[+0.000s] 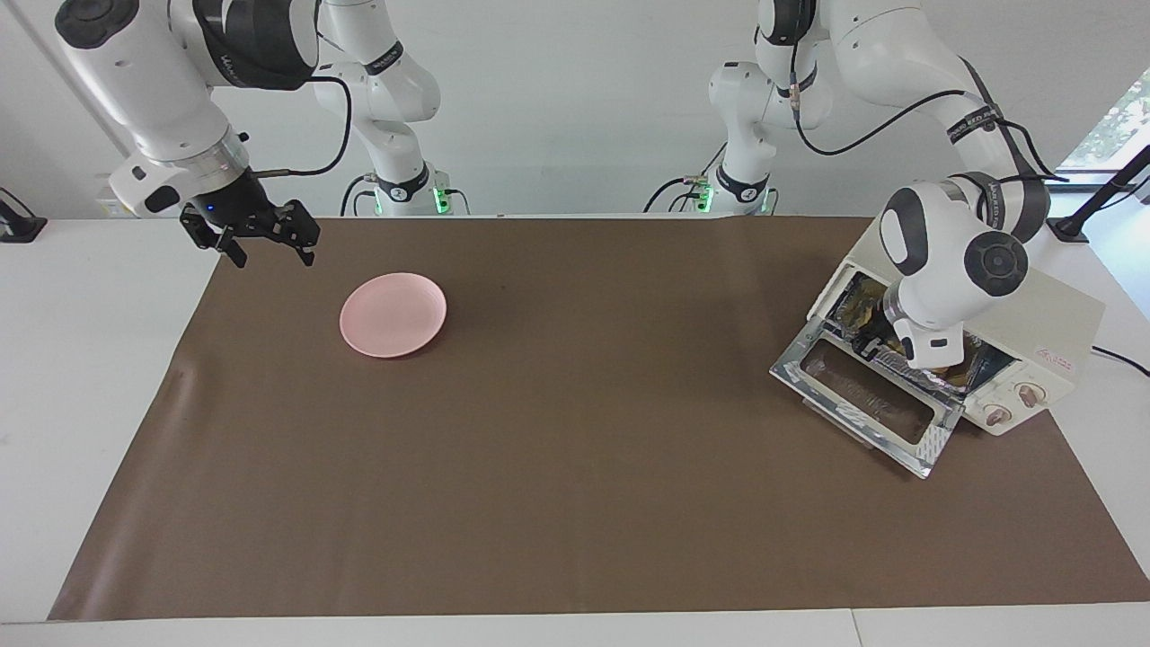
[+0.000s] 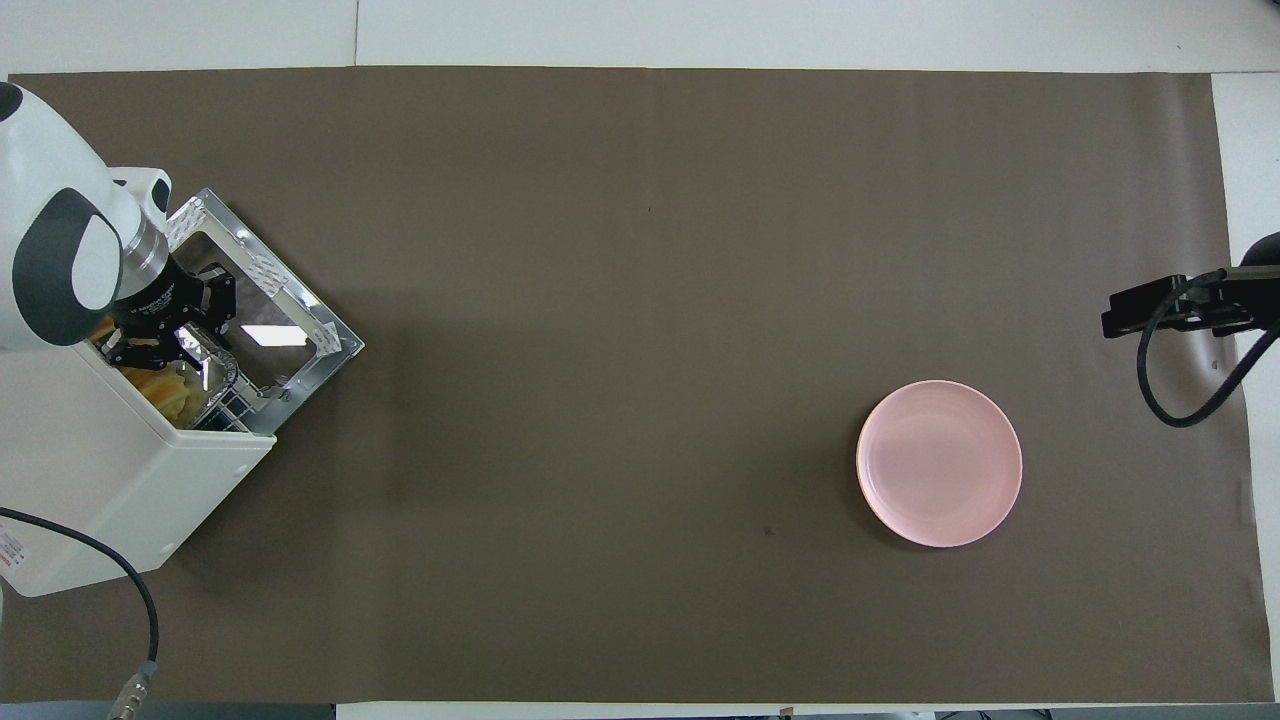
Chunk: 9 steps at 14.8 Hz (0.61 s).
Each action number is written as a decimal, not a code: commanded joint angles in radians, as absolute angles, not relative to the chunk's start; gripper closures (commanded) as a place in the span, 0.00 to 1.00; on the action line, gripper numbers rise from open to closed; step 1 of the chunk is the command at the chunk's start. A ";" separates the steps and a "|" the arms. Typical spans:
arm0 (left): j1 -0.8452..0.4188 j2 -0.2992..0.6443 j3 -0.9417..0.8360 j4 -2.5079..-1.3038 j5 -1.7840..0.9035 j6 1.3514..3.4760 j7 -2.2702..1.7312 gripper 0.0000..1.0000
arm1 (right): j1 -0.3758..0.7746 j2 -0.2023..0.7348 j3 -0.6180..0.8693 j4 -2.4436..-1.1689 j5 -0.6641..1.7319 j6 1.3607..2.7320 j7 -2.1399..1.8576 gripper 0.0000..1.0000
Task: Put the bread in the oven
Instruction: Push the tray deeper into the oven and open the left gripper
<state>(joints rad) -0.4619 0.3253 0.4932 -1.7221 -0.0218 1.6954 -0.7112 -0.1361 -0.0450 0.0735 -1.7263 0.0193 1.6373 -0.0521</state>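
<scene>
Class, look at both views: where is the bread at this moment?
The bread lies inside the open oven at the left arm's end of the table, on the foil tray, with the left gripper at the oven's mouth.

Both views are bright and evenly lit, with diffuse light from overhead. The pink plate [image 1: 393, 314] casts only a thin, soft shadow on the brown mat [image 1: 575, 431] beside it. The oven [image 2: 110, 470] door's glass carries a small white glare patch in the overhead view. Daylight shows at a window above the oven in the facing view. Focus is sharp throughout, with no motion blur.
</scene>
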 commanded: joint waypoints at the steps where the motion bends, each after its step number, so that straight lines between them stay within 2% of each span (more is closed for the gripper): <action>1: -0.466 0.301 0.486 -1.744 0.032 1.720 -0.693 0.00 | -0.146 -0.057 0.081 -1.732 0.014 1.628 -0.077 0.00; 9: -0.472 0.302 0.477 -1.642 0.026 1.712 -0.620 0.00 | -0.146 -0.057 0.081 -1.732 0.014 1.629 -0.077 0.00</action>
<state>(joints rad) -0.4675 0.3218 0.4769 -1.6671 0.0144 1.7143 -0.6633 -0.1361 -0.0450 0.0735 -1.7263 0.0193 1.6373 -0.0521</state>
